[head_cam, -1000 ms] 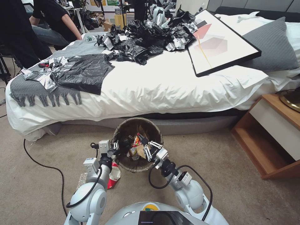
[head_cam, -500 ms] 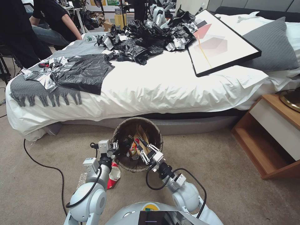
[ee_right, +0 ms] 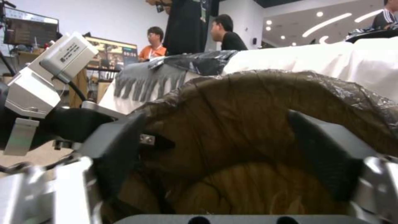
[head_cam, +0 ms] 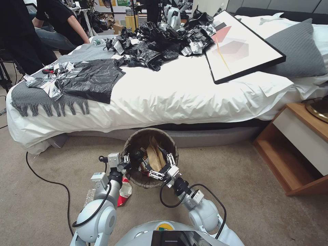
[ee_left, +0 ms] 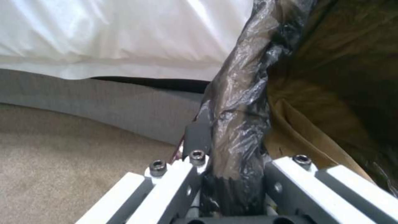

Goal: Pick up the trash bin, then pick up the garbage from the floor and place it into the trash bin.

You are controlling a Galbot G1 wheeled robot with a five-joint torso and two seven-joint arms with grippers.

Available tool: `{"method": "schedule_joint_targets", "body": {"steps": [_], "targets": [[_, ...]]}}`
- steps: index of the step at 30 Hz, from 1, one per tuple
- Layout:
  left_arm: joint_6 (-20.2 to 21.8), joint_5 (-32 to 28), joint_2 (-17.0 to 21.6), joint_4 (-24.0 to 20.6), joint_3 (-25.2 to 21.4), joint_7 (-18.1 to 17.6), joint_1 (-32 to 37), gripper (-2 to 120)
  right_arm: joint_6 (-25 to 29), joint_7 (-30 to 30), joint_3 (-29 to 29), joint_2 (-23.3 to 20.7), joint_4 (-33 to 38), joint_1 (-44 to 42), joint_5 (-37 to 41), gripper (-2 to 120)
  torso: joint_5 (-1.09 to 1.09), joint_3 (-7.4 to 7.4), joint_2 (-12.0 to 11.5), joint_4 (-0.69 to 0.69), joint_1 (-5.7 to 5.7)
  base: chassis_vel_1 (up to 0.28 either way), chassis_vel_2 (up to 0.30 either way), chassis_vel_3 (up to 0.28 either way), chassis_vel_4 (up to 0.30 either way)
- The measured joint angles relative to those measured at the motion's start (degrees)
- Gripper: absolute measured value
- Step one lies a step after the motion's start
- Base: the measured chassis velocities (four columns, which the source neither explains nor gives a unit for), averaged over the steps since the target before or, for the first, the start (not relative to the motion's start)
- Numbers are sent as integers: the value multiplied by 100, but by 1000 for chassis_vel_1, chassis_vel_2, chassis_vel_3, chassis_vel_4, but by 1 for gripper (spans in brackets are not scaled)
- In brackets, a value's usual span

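Beige carpet [head_cam: 259,205] beside a white-sheeted bed [head_cam: 177,99]. Just before the bed base, a small round trash bin [head_cam: 135,179] lined with a dark brown-black bag, upright, mouth facing up, brown paper scrap [head_cam: 155,159] leaning inside. Left gripper [head_cam: 131,160] clamped onto the bin's rim on the side away from the nightstand, bag plastic pinched between its fingers [ee_left: 199,137]. Right gripper [head_cam: 160,167] over the bin's mouth, spread wide, empty. Red-and-white wrapper [head_cam: 125,193] on the carpet against the bin's near wall. Wooden nightstand [head_cam: 300,150] well apart.
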Motion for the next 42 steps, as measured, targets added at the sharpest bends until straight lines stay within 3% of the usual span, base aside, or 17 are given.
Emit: {"method": "schedule_joint_targets", "body": {"steps": [3,13,21,24,31,42], "targets": [[-3,0,1,0,-4,4,0,2,-2,0,2,3,20,5,0,98,0,0,0,0,0,0,0,0,0],[-27,0,16,1,-34,10,15,2,-65,295,162,19,519,15,-53,100,0,0,0,0,0,0,0,0,0],[-119,26,18,30,-53,35,15,2,-536,1497,394,113,1432,-345,-740,100,0,0,0,0,0,0,0,0,0],[-168,43,23,43,-72,35,10,2,-918,2418,465,210,1724,-694,-1077,100,0,0,0,-1,0,0,0,0,0],[-231,45,51,25,-160,59,19,2,-1037,3172,692,437,1568,-1122,-1323,100,0,0,1,0,0,0,0,0,0],[-266,29,55,23,-177,79,16,2,-835,3265,878,534,1272,-1336,-1308,100,0,0,1,0,0,0,0,0,0]]}}
